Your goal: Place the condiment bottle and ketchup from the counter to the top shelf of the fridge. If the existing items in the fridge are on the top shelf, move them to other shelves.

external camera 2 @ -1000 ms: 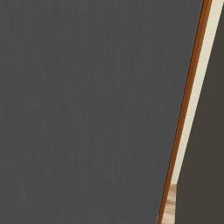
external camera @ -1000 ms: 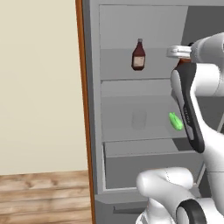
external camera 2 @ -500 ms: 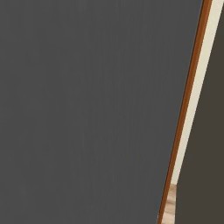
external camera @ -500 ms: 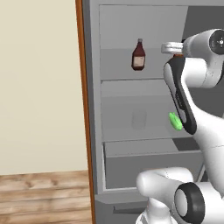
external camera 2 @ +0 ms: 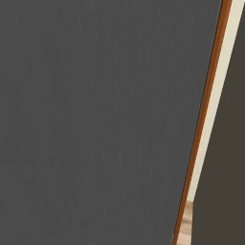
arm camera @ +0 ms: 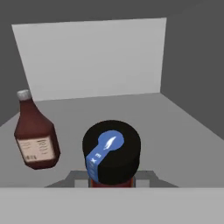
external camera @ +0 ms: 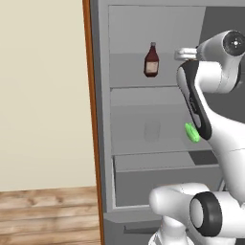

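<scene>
Already on the top shelf [external camera: 134, 81], the ketchup [external camera: 151, 60] stands upright at left, well inside the fridge [external camera: 100, 119]. Right of it the gripper [external camera: 187, 54] reaches in at shelf level, seemingly clenched on the condiment bottle [arm camera: 112, 153] for placing beside it. Hand view looks onto its black cap; left base view hides this bottle behind the arm
</scene>
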Robot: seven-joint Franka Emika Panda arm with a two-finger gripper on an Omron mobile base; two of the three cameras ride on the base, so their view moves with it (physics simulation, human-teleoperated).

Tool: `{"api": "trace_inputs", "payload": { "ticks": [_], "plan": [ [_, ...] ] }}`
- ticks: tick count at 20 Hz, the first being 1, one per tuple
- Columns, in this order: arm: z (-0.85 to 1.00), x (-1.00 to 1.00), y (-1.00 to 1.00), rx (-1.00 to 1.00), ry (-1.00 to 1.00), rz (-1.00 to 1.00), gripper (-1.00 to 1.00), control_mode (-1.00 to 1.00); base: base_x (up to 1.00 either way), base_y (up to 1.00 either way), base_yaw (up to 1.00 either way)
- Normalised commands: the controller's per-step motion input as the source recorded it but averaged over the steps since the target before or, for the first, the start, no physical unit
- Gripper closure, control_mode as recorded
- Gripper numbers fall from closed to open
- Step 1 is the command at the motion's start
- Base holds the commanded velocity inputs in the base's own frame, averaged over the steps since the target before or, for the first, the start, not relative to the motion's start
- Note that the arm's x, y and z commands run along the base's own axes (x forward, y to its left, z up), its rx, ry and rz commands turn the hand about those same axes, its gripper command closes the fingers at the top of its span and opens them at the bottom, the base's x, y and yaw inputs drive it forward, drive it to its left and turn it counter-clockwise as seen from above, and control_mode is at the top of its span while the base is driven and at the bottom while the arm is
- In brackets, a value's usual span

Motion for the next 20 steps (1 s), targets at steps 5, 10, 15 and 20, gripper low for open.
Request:
{"api": "trace_inputs", "payload": {
  "ticks": [5, 10, 15, 20],
  "plan": [
    [-0.14, 0.04, 0.00, -0.01, 0.06, 0.00, 1.00, -1.00, 0.00, 0.00, 0.00],
    [-0.06, 0.12, -0.03, 0.00, 0.01, 0.00, 1.00, -1.00, 0.00, 0.00, 0.00],
    [0.00, 0.34, -0.15, 0.00, 0.00, 0.01, 1.00, -1.00, 0.00, 0.00, 0.00],
    [0.00, 0.42, -0.09, 0.00, 0.00, 0.00, 1.00, -1.00, 0.00, 0.00, 0.00]
  ]
}}
